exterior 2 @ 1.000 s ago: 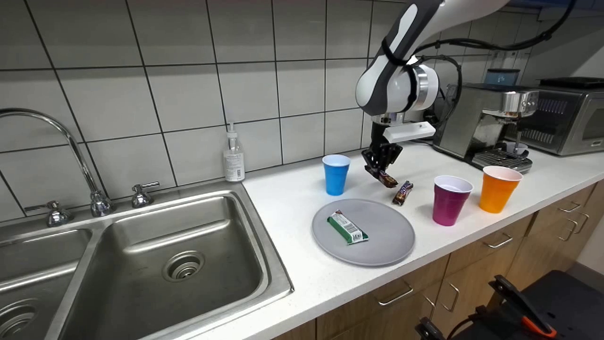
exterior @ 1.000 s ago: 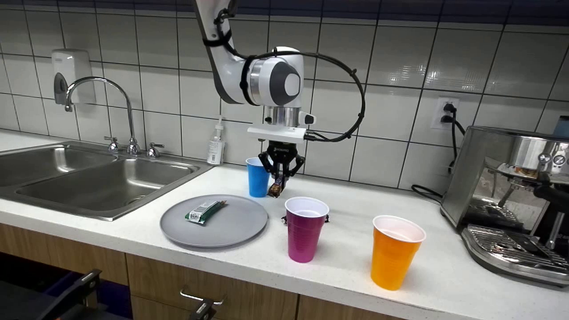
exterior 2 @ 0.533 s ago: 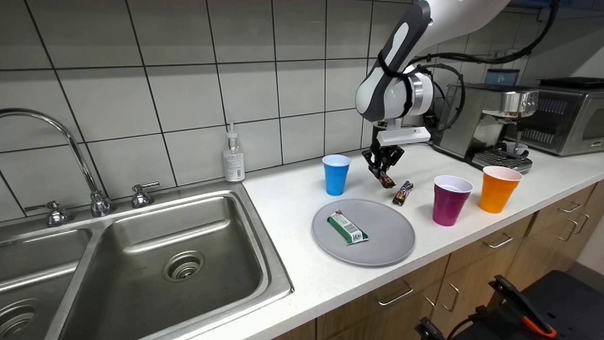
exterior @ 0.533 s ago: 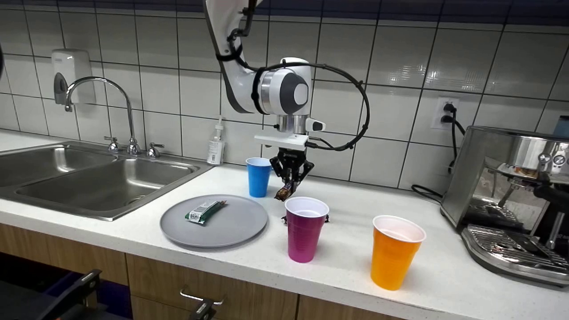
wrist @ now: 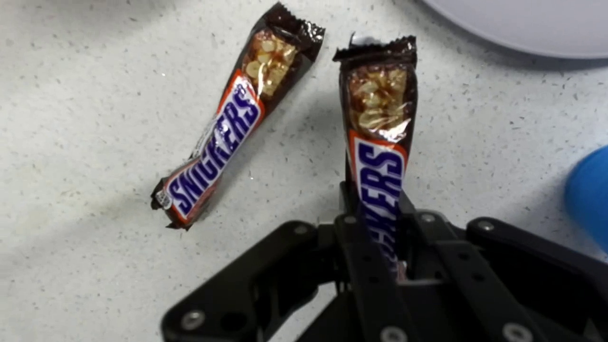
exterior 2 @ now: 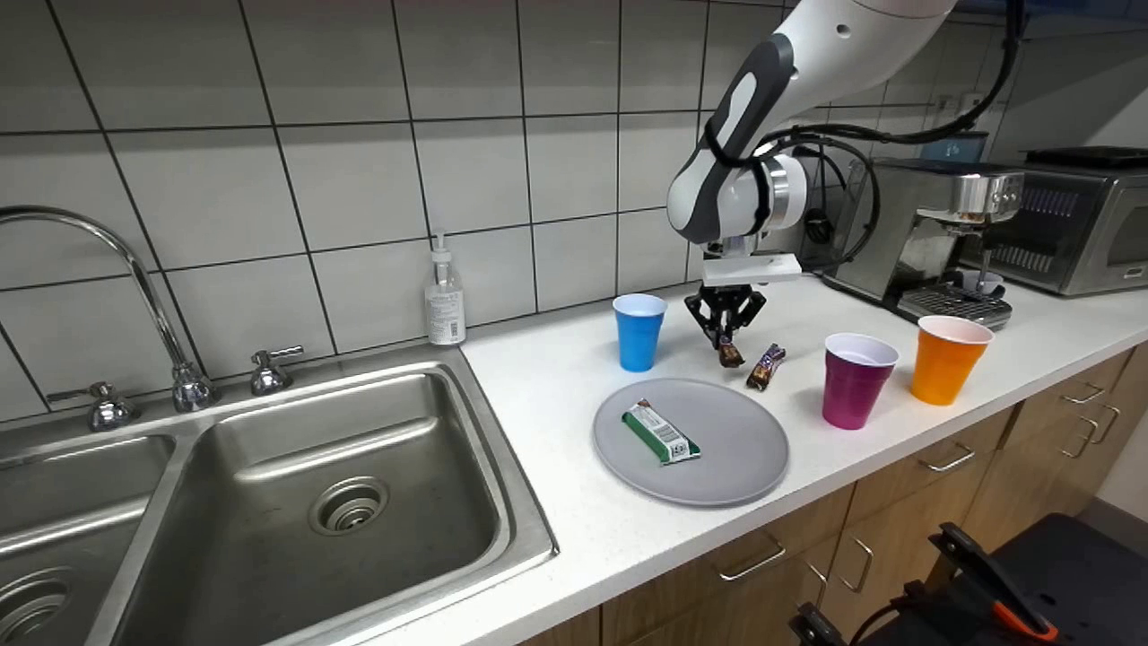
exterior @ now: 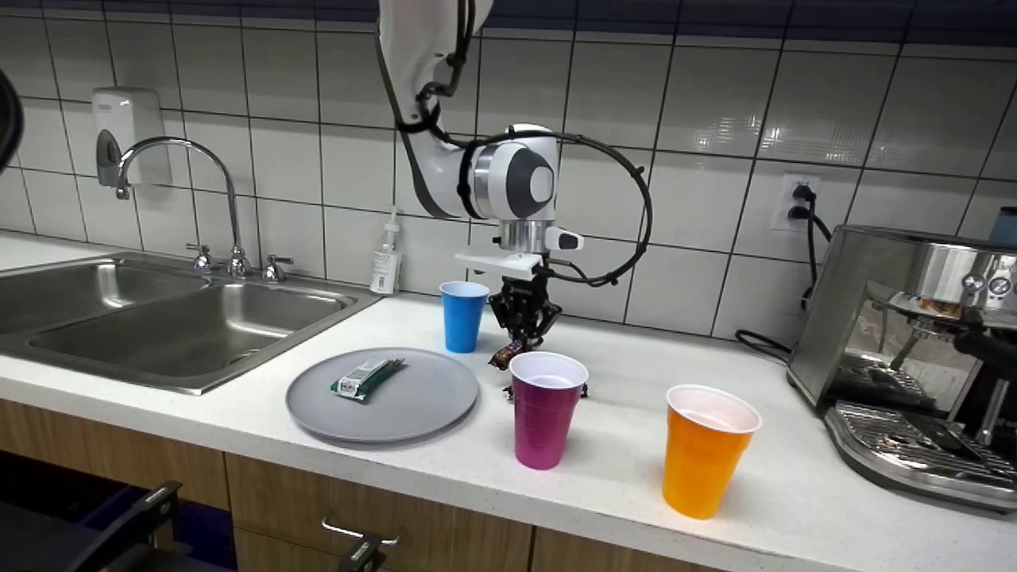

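black two-fingered gripper (wrist: 378, 209) is clamped across the width of a long, brown-wrapped snickers bar (wrist: 380, 104), probably because this narrow direction gives firm hold; the bar is between a blue plastic cup (exterior 2: 639, 334) and a second brown-wrapped bar (wrist: 235, 118).

Counter (wrist: 294, 180): white with grey specks.
Plate (wrist: 541, 21): grey, only partly in view, with one smooth curved edge.
Held Snickers (wrist: 378, 164): near the plate's curved edge, with counter visible between; dark crimped end sticking out, last letters of the name legible, first ones sunk between the fingers (wrist: 449, 251).
Gripper (wrist: 377, 206): black, clamped on the wrapper from both sides.
Loose Snickers (wrist: 223, 137): lying name up on the counter, slanted, farther from the plate's edge; crimped end near the held one's, not touching.
Blue cup (wrist: 591, 194): cut off, well apart from the plate's edge, across the gripper from the loose bar.
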